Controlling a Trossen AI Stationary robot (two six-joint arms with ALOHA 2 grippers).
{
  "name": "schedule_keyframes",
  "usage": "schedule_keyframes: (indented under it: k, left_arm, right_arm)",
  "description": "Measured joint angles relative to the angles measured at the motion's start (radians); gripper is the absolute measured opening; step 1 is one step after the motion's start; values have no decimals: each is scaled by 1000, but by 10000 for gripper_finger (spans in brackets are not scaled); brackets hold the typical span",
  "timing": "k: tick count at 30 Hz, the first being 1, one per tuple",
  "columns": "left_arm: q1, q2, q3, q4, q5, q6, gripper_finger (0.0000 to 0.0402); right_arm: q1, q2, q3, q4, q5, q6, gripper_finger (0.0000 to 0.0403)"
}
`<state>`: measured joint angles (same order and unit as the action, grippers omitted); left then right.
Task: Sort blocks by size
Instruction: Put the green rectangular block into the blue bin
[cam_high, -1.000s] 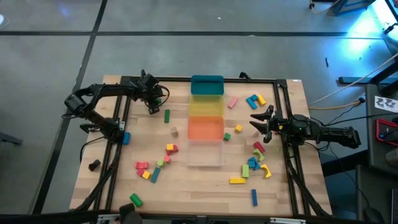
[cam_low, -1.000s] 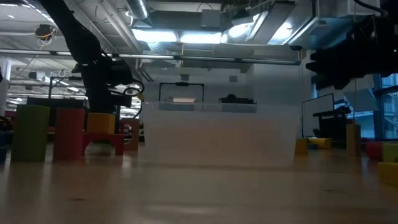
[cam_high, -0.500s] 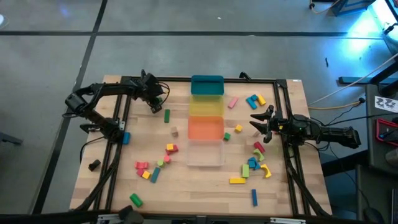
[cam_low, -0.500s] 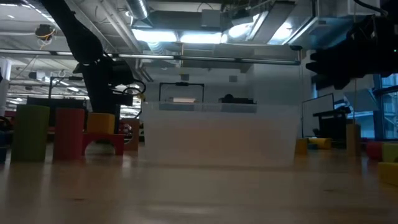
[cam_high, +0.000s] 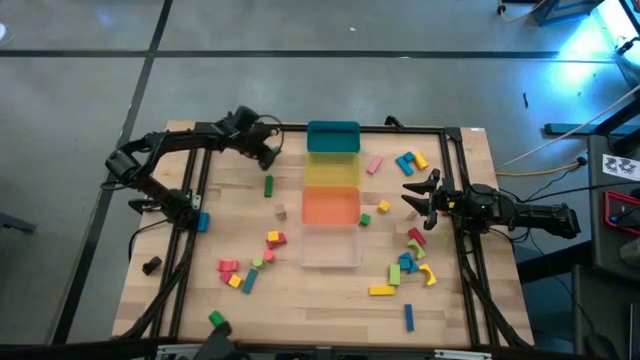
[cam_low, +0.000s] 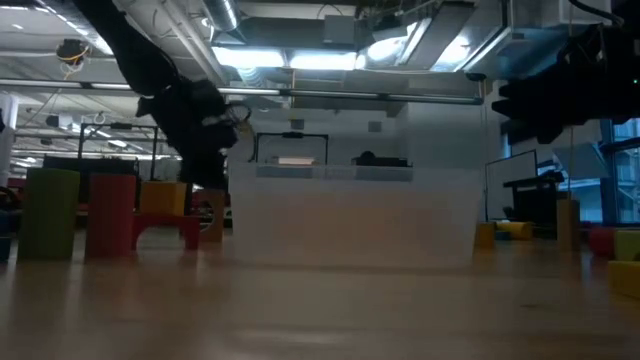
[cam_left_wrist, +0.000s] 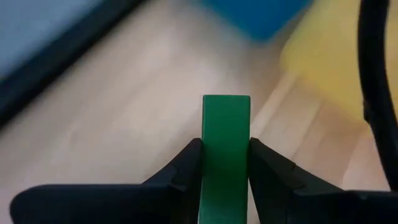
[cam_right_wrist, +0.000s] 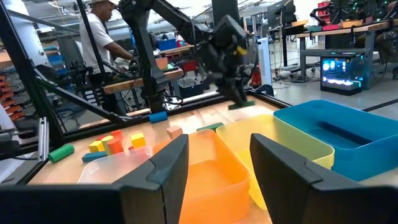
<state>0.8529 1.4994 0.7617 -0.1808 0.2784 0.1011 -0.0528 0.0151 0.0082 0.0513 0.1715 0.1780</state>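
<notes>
My left gripper (cam_high: 268, 157) hangs near the table's far edge, just left of the teal bin (cam_high: 333, 138), and is shut on a green block (cam_left_wrist: 225, 124). The same block (cam_right_wrist: 239, 106) shows below its fingers in the right wrist view. Other blocks lie scattered on the table: a green bar (cam_high: 268, 185), a tan cube (cam_high: 281, 211), a left cluster (cam_high: 250, 270) and a right cluster (cam_high: 410, 260). My right gripper (cam_high: 415, 190) waits open at the table's right, holding nothing. My left gripper pinches the green block by two opposite side faces (cam_left_wrist: 208, 155), one finger (cam_left_wrist: 186, 165) on each. The block lies along the fingers, and its free end (cam_left_wrist: 225, 102) sticks out past the fingertips. The fingers slant downward. The block is lifted clear of the table.
Four bins stand in a row down the table's middle: teal, yellow (cam_high: 331, 172), orange (cam_high: 330, 207) and clear (cam_high: 330, 245). More blocks lie at the far right (cam_high: 405, 160). A dark frame (cam_high: 190, 200) borders the table. A person (cam_right_wrist: 102, 31) stands beyond it.
My left gripper has risen and gone toward the table's right, closer to the teal bin, while its wrist has rolled and tipped. The green bar on the table has stayed where it was.
</notes>
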Motion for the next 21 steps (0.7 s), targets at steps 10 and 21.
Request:
schedule_keyframes:
  k: [10,21]
  left_arm:
    - [-75,-1,1,522,23,-205,95]
    - [-199,121,3,952,-94,-252,98]
  right_arm:
    - [0,0,0,0,0,0,172]
    - [0,0,0,1,0,-4,172]
